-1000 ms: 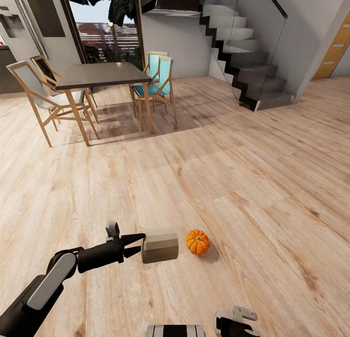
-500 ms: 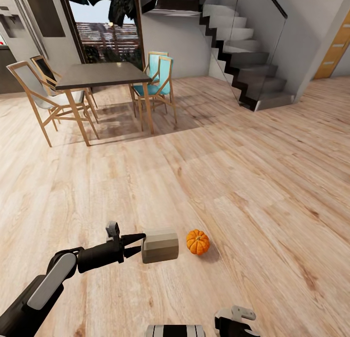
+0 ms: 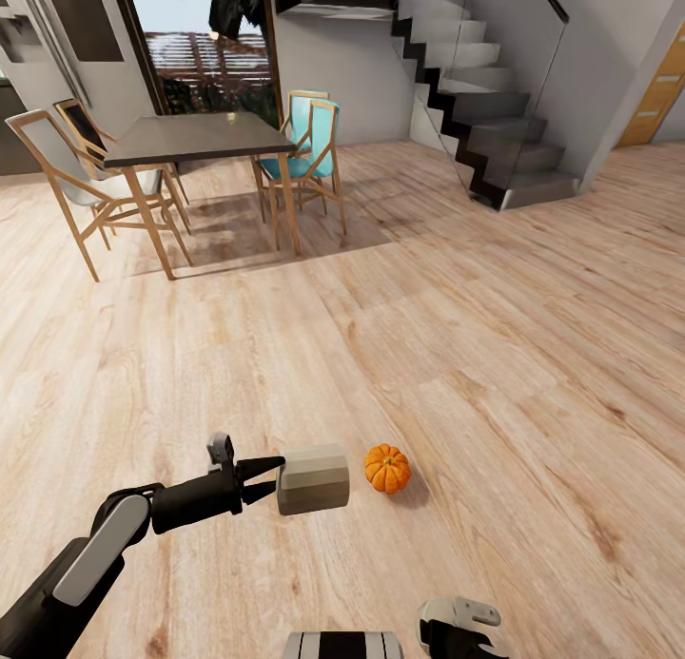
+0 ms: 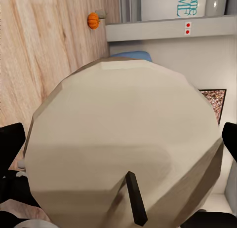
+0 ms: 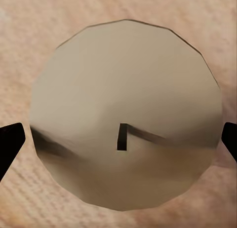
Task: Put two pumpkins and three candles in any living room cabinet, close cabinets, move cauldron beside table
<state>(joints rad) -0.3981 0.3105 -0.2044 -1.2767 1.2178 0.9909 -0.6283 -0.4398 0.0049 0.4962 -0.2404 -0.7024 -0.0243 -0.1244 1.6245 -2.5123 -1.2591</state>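
My left gripper (image 3: pixel 274 478) is shut on a beige candle (image 3: pixel 313 479) and holds it sideways just above the wood floor. In the left wrist view this candle (image 4: pixel 123 149) shows end-on with its dark wick. An orange pumpkin (image 3: pixel 387 469) sits on the floor right beside that candle. A small pumpkin (image 4: pixel 93 19) also lies far off on the floor in the left wrist view. My right gripper (image 3: pixel 459 629) is at the picture's bottom edge. It is shut on a second beige candle (image 5: pixel 126 134), seen end-on between its dark fingertips (image 5: pixel 11 139). The cabinet and the cauldron are out of view.
A dark-topped dining table (image 3: pixel 195 138) with wooden chairs (image 3: pixel 57 169) and teal chairs (image 3: pixel 309 150) stands at the far left. A staircase (image 3: pixel 485 117) rises at the far right. Wood floor (image 3: pixel 495 355) stretches between them. A white unit (image 4: pixel 173 45) shows behind the left candle.
The head camera has shifted a little, so the table, the stairs and the pumpkin sit slightly differently in the picture. Both arms keep their pose with the candles.
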